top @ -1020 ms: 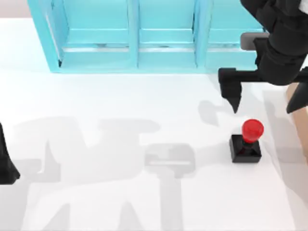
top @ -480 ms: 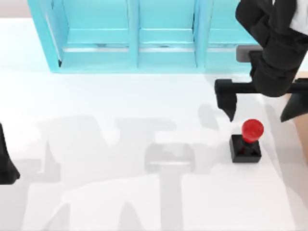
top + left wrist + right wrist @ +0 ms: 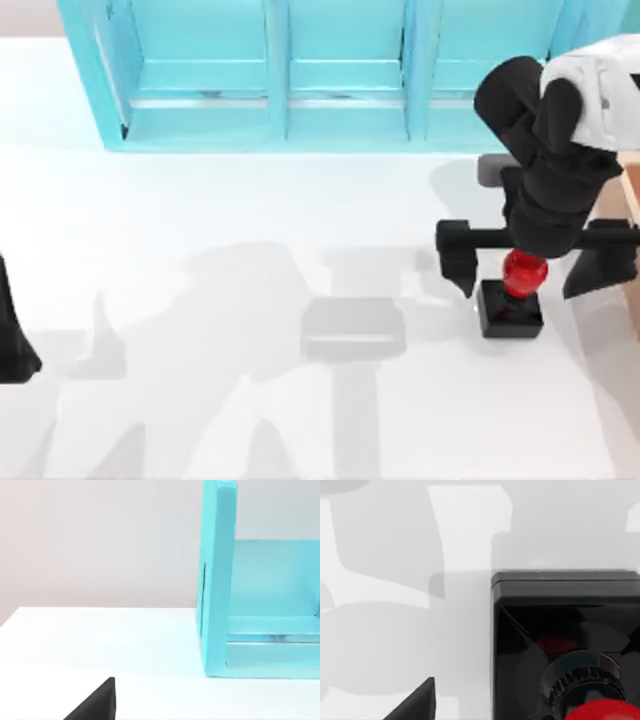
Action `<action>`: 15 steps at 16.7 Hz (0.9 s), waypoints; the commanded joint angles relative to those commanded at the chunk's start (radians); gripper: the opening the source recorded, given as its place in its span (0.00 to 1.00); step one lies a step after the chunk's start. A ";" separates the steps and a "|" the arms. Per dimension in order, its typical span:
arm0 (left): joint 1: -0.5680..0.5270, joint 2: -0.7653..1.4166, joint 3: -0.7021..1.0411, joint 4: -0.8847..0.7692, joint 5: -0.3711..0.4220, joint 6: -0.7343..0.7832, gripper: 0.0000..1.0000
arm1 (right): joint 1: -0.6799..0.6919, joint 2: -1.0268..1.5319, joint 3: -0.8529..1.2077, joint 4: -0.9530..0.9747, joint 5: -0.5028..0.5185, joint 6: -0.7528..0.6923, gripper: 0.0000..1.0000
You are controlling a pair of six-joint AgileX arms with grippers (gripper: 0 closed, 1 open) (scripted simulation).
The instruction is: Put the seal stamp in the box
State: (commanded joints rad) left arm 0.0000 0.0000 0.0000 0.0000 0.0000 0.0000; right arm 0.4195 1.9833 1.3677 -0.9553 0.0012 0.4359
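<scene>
The seal stamp (image 3: 512, 296) stands upright on the white table at the right, a black square base under a red knob. My right gripper (image 3: 527, 262) hangs directly over it, open, with one finger on each side of the knob and apart from it. In the right wrist view the stamp's black base (image 3: 560, 625) and red knob (image 3: 602, 711) sit close below, beside one dark fingertip (image 3: 416, 703). A tan strip of the box (image 3: 632, 195) shows at the right edge, mostly cut off by it. My left gripper (image 3: 12, 345) is parked at the left edge.
A large turquoise shelf unit (image 3: 300, 75) spans the back of the table; its end wall (image 3: 219, 580) appears in the left wrist view. White tabletop (image 3: 250, 350) lies between the two arms, crossed by grey shadows.
My right gripper has come forward and down from behind the stamp until its fingers straddle the red knob. The stamp and the left arm have not moved.
</scene>
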 joint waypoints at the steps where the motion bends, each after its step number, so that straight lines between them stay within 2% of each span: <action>1: 0.000 0.000 0.000 0.000 0.000 0.000 1.00 | 0.000 0.000 0.000 0.000 0.000 0.000 1.00; 3: 0.000 0.000 0.000 0.000 0.000 0.000 1.00 | 0.000 0.000 0.000 0.000 0.000 0.000 1.00; 15: 0.000 0.000 0.000 0.000 0.000 0.000 1.00 | 0.000 0.000 0.000 0.000 0.000 0.000 0.10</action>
State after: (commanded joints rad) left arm 0.0000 0.0000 0.0000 0.0000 0.0000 0.0000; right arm 0.4195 1.9833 1.3677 -0.9553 0.0012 0.4359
